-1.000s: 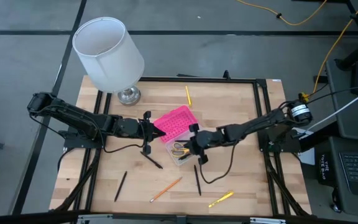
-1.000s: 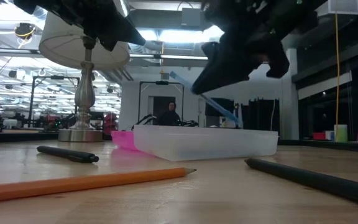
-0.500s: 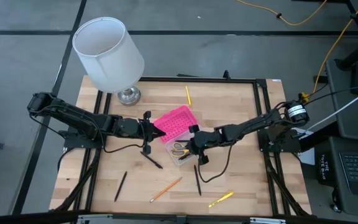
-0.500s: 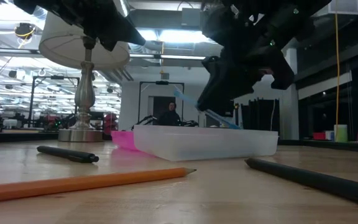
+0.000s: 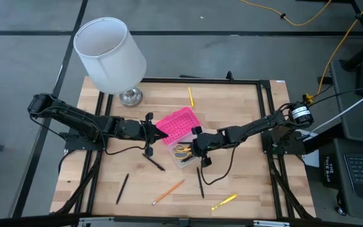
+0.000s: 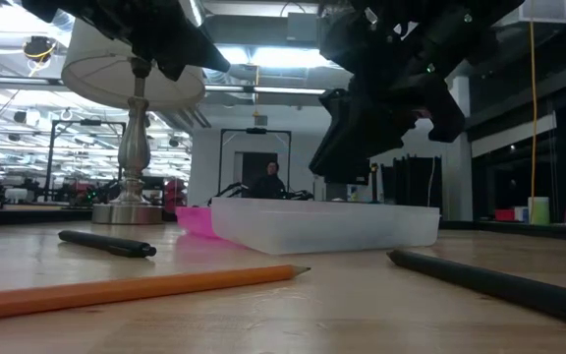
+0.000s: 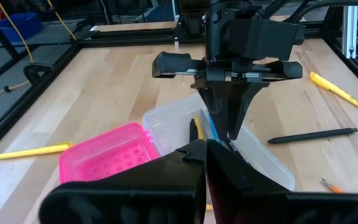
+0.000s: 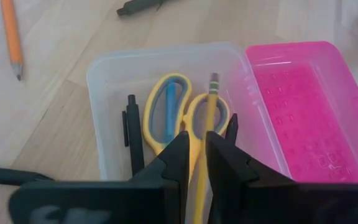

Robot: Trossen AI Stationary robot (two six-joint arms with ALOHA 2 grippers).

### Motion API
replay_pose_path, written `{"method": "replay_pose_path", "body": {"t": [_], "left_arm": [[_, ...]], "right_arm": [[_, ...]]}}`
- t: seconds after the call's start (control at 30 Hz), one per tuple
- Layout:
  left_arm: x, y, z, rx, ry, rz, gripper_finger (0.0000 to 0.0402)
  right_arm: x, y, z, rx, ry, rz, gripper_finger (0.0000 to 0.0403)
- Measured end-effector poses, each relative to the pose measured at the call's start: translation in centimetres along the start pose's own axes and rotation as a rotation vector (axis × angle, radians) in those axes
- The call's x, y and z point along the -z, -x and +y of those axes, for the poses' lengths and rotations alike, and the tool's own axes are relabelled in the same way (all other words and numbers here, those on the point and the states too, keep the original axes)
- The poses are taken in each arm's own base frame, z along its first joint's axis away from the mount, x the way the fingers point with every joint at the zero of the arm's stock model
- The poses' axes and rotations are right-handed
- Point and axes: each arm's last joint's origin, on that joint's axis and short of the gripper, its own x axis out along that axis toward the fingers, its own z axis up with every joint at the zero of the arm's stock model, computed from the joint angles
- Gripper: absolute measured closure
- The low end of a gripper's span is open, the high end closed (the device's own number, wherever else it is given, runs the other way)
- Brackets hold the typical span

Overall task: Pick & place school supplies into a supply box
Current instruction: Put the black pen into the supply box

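The supply box stands open mid-table: clear base (image 5: 184, 156), pink lid (image 5: 176, 124) laid flat beside it. Yellow scissors (image 8: 169, 118), a black pen (image 8: 132, 134) and a yellow pencil (image 8: 209, 118) lie inside, and in the left wrist view a blue pen (image 7: 211, 127) lies there too. My right gripper (image 5: 197, 144) points down into the base with a narrow gap between its fingers, which hold nothing. My left gripper (image 5: 159, 132) hovers shut beside the lid's left edge.
Loose on the table are a yellow pencil (image 5: 190, 96) at the far side, black pens (image 5: 155, 162) (image 5: 122, 188) (image 5: 200, 183), an orange pencil (image 5: 169, 191) and a yellow marker (image 5: 224, 202) at the near side. A white lamp (image 5: 109, 53) stands at the far left corner.
My right gripper carried a blue pen slanting tip-down over the box and sank a little toward the base. The pen then dropped out of the low view behind the box wall, while the gripper stayed where it was.
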Motion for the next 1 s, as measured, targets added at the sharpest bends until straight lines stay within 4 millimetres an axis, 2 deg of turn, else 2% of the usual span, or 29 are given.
{"method": "replay_pose_path", "body": {"t": [0.13,0.23,0.5,0.6,0.77,1.0], "left_arm": [[0.0,0.0,0.0,0.000,0.000,0.000,0.0396],[0.0,0.0,0.0,0.000,0.000,0.000,0.0396],[0.0,0.0,0.0,0.000,0.000,0.000,0.0396],[0.0,0.0,0.0,0.000,0.000,0.000,0.0396],[0.0,0.0,0.0,0.000,-0.001,0.002,0.0396],[0.0,0.0,0.0,0.000,-0.001,0.000,0.0396]], "right_arm": [[-0.1,0.3,-0.1,0.002,0.000,-0.006,0.0345],[-0.7,1.4,-0.4,0.027,-0.002,-0.036,0.0345],[-2.2,6.8,-0.8,0.077,-0.050,-0.104,0.0348],[-2.0,8.3,-0.7,0.079,-0.056,-0.150,0.0362],[0.6,9.8,-0.2,0.086,-0.114,-0.207,0.0396],[4.2,10.6,1.0,0.082,-0.267,-0.406,0.0377]]}}
